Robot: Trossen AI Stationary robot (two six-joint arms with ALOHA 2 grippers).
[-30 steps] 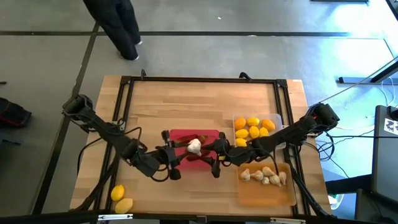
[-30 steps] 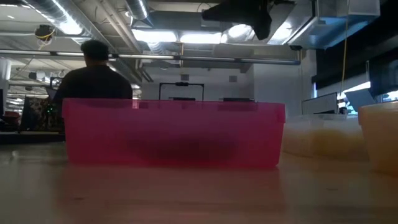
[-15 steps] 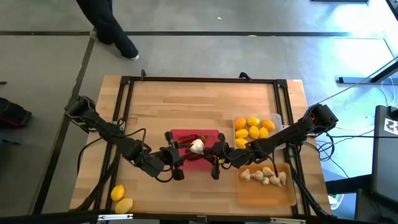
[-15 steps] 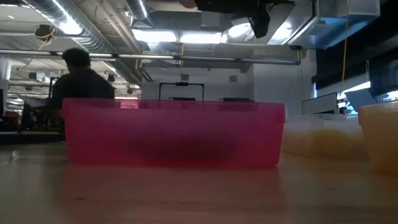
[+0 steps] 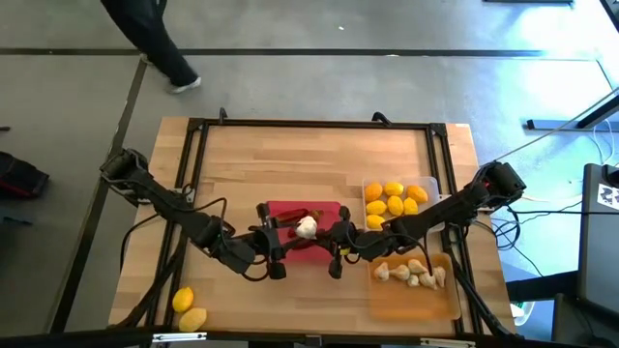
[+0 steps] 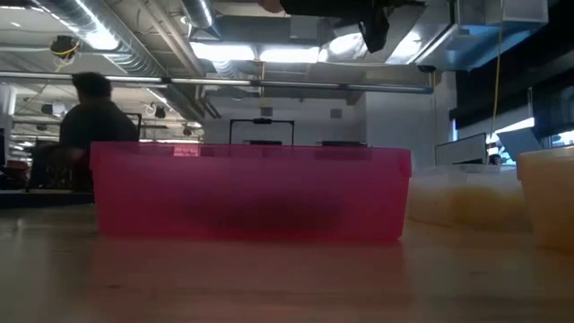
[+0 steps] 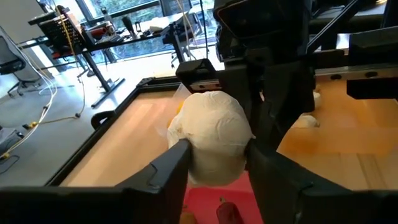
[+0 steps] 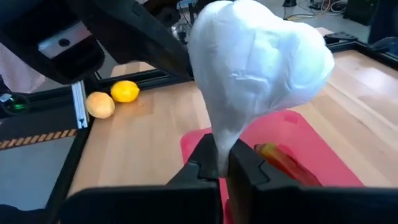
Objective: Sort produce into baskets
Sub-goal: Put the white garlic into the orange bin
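As both grippers met above the red tray [image 5: 290, 210], the garlic bulb [image 5: 306, 228] had barely shifted; left gripper [image 7: 214, 163] and right gripper [image 8: 222, 163] both clamped it, mid-handover.

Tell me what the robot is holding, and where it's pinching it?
A white garlic bulb, above the red tray. The left tool squeezes its round body from both sides; the right tool pinches its thin stem end.
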